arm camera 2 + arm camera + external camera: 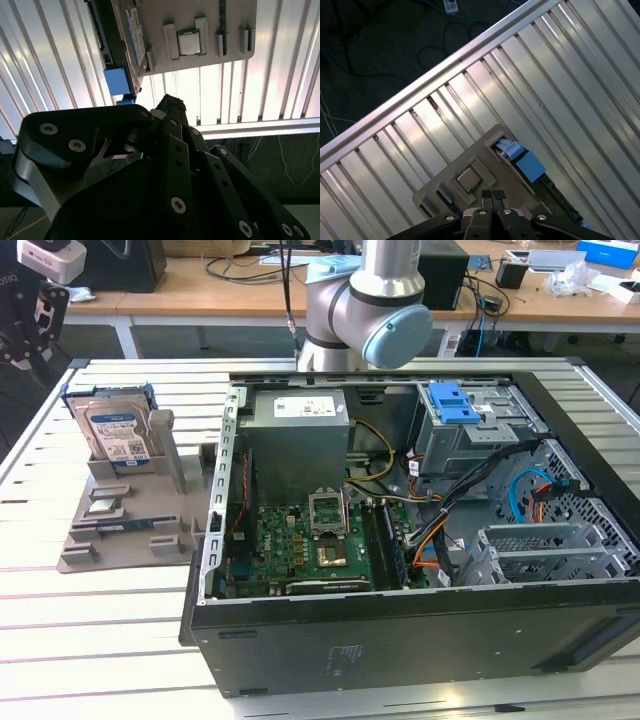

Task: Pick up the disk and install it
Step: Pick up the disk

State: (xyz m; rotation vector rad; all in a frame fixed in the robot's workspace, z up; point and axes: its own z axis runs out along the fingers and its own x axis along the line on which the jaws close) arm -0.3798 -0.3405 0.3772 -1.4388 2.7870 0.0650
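The fingers (487,196) are pressed together, holding nothing, above the grey stand (178,455) on the worktop (100,640), where the disk (115,435) stands upright on its edge, at about nine o'clock from the open computer case (400,640) in the exterior view. If they come down without spreading, they may strike the disk's top edge and tip it; a pinch only on the blue rails (117,80) may slip.

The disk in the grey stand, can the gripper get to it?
Probably yes. The disk stands upright in the grey stand, its top edge bare, and the gripper hangs above that stand with nothing between them.
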